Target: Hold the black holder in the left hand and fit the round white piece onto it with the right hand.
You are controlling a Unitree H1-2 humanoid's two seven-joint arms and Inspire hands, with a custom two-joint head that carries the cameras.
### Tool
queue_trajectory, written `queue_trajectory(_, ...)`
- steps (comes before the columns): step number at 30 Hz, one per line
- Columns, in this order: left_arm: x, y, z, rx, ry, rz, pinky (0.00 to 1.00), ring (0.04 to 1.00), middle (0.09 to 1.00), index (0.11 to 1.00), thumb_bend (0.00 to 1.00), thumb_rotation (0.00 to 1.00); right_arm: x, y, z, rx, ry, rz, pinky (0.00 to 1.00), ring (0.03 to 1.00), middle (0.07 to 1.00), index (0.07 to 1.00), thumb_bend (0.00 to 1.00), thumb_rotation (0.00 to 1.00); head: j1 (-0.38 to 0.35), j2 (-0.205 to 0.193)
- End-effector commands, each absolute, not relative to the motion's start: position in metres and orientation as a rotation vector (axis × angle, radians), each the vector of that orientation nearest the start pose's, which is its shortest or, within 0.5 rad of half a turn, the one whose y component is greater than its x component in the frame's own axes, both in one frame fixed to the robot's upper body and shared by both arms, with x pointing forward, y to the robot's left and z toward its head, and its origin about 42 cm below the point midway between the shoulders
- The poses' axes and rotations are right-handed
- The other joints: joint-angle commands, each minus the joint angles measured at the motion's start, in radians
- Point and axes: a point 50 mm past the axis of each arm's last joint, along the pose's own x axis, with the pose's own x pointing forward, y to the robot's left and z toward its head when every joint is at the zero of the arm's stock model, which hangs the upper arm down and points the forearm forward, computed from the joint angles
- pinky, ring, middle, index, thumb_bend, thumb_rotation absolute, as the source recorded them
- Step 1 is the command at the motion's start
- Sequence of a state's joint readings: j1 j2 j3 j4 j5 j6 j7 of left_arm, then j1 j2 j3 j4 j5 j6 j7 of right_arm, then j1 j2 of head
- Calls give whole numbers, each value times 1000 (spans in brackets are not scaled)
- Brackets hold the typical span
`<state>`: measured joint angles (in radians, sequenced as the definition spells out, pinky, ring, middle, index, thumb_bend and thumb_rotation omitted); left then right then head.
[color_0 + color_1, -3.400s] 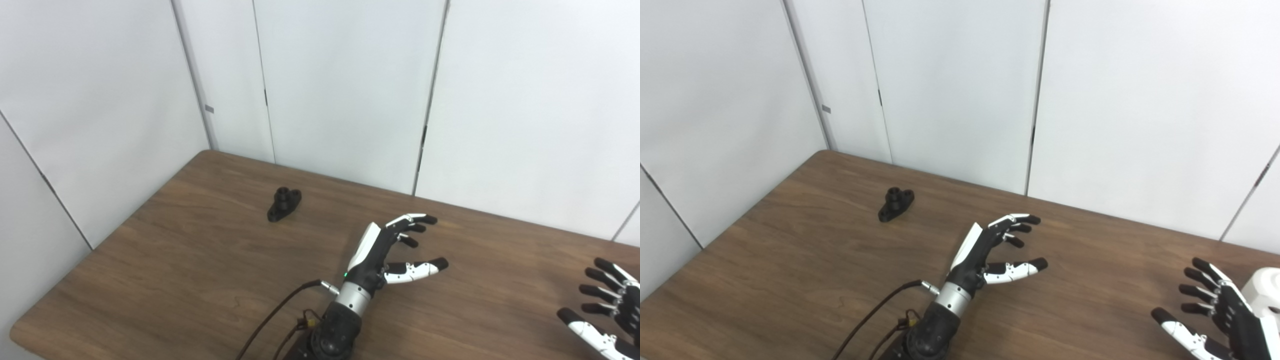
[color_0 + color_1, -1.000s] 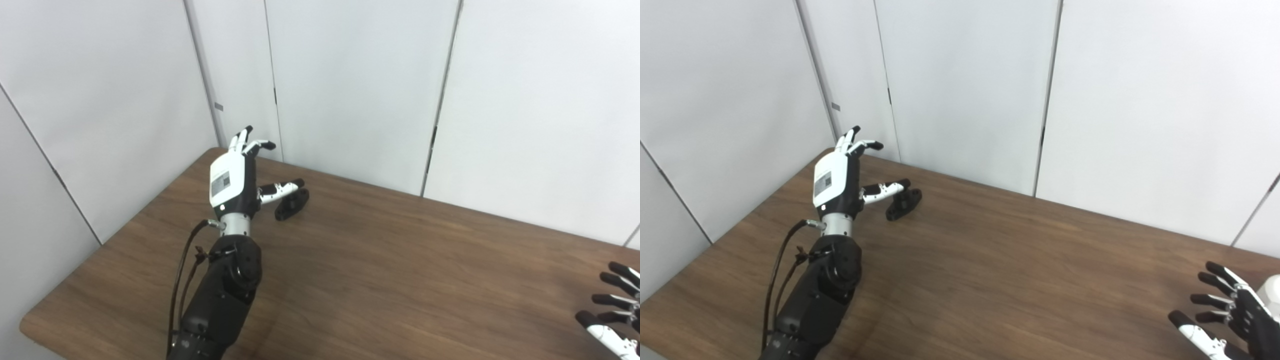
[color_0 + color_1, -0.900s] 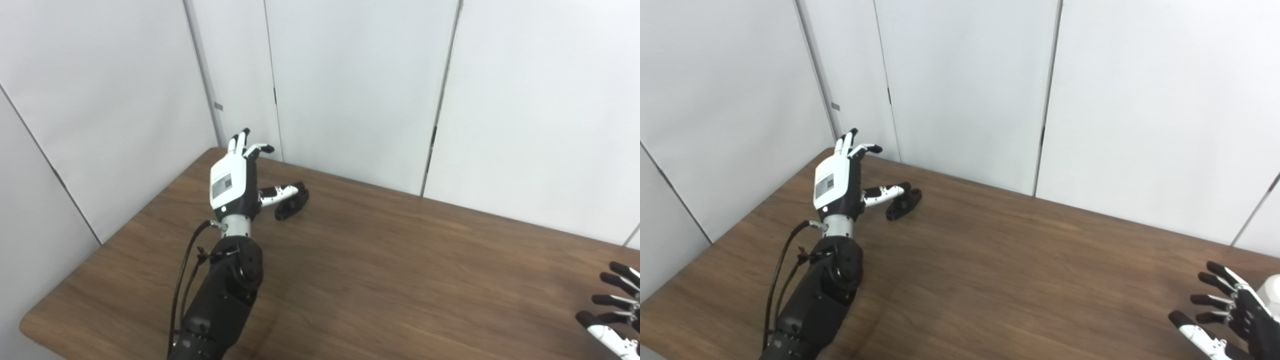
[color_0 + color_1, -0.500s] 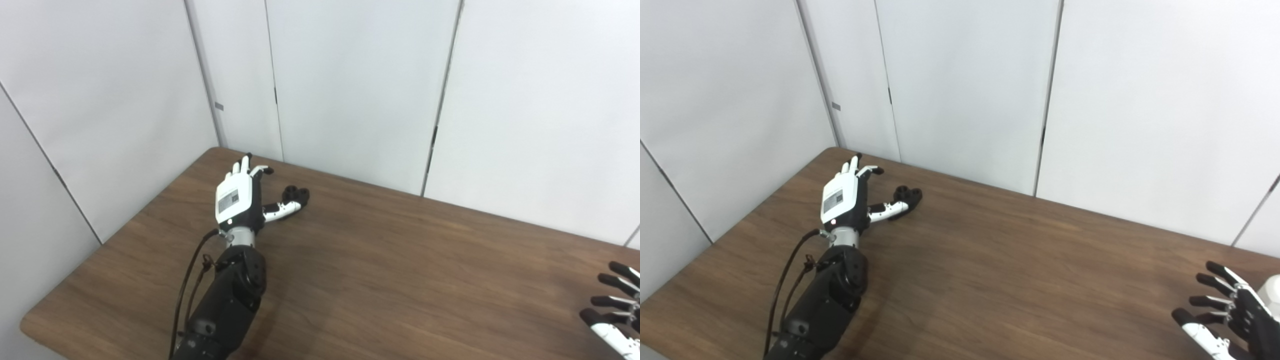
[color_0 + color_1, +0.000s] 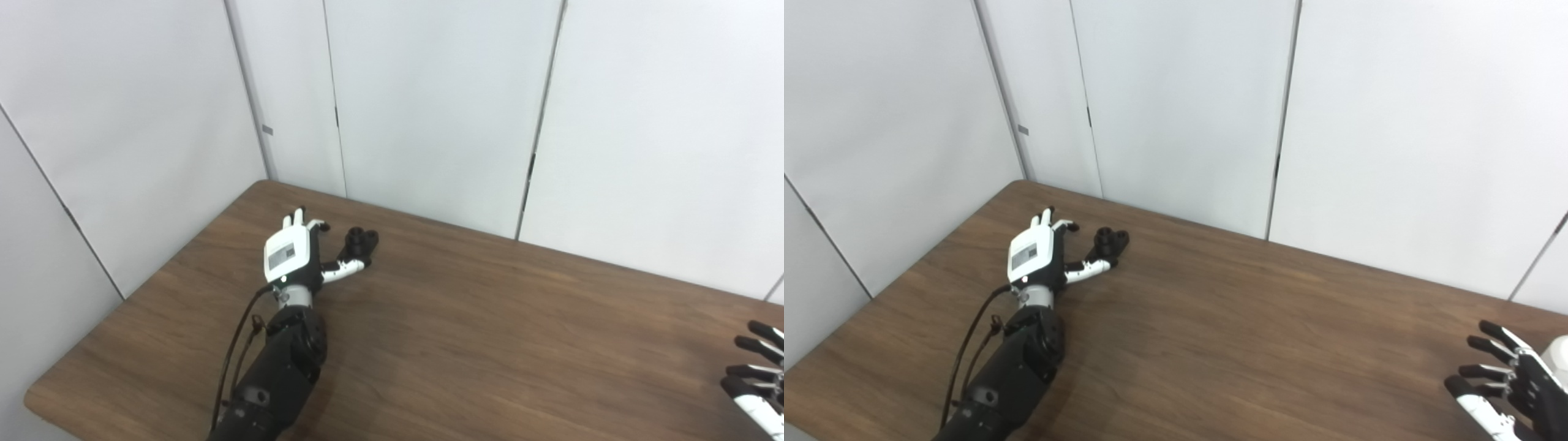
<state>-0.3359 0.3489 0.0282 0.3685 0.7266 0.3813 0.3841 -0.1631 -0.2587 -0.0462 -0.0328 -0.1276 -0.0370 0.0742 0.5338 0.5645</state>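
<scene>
Left hand point(image 5: 293, 257) spread open, low beside black holder point(image 5: 361, 238) at table's point(image 5: 490, 331) far-left corner, thumb alongside; close squarely round its body, boss left clear; right hand point(image 5: 1510, 392) open, waits near right; white piece unconfirmed

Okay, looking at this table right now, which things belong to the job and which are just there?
Job:
black holder
left robot hand, open beside it
right robot hand, open, waiting
white piece, only partly in frame

Just there:
table
wall panels

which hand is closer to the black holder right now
Left. The left hand is right beside the black holder, thumb reaching to it. The right hand waits far across the table, open.
</scene>
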Motion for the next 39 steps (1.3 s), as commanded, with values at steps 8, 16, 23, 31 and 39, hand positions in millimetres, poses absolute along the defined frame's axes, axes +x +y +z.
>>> queue_trajectory(8,400,381,146,1055,90,635,879,1000,1000,712,1000,470,339,-291,193,-407,-303,42,493,623,774,827,642,522,-5,4)
queue_trajectory(16,402,378,141,1032,40,627,885,973,964,640,981,387,337,-291,192,-410,-297,45,488,617,775,824,632,518,-5,7)
queue_trajectory(23,406,378,139,1033,35,627,882,964,951,628,963,374,335,-289,193,-407,-287,47,496,627,780,833,642,532,-6,9)
queue_trajectory(31,409,380,135,1032,38,614,880,961,941,622,949,382,334,-290,192,-412,-294,49,500,632,783,841,598,506,-13,13)
queue_trajectory(39,414,382,131,1031,64,601,873,962,939,629,950,383,331,-292,193,-413,-289,49,491,623,781,836,602,511,-21,20)
